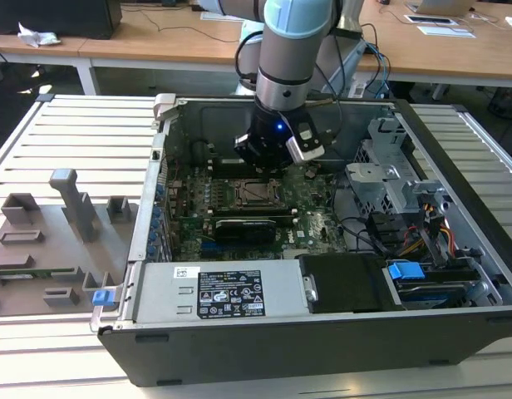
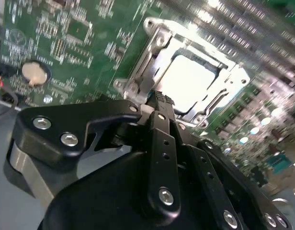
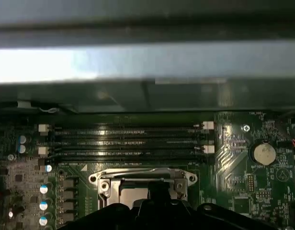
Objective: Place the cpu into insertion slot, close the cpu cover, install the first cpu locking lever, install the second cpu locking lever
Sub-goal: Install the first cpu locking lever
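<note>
computer case [image 1: 339, 332] lies open at centre of the exterior view | green motherboard [image 1: 314, 224] inside | my gripper [image 1: 268, 162] hangs just above the insertion slot [image 1: 258, 194], jaws closed, holding nothing | cpu cover [image 2: 152, 72] down over the slot | cpu [image 2: 190, 79] seated, upper middle of the second wrist view
</note>
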### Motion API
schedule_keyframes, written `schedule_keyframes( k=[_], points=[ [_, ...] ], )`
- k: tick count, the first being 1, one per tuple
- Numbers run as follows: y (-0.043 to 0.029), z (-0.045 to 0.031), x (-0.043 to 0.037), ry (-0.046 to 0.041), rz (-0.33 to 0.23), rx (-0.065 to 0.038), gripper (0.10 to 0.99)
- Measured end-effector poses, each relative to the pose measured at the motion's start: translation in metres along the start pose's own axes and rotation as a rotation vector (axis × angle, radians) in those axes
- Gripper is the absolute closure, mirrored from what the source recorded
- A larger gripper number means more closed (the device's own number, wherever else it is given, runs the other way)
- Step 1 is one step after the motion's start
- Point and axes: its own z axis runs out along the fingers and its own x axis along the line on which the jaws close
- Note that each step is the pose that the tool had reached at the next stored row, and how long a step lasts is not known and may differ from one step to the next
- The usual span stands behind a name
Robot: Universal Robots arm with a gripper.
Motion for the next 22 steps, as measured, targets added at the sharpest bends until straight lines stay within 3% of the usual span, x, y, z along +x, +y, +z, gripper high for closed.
schedule_keyframes(
  k=[1,3,18,22],
  points=[
    [-0.0072,-0.0006,0.0000,-0.0001,0.000,0.005,0.980],
    [-0.0128,-0.0010,-0.0001,-0.0002,0.000,0.009,0.980],
    [-0.0104,-0.0340,0.0010,-0.0002,0.000,0.014,0.980],
    [-0.0099,-0.0390,0.0012,-0.0002,0.001,0.015,0.980]
  ],
)
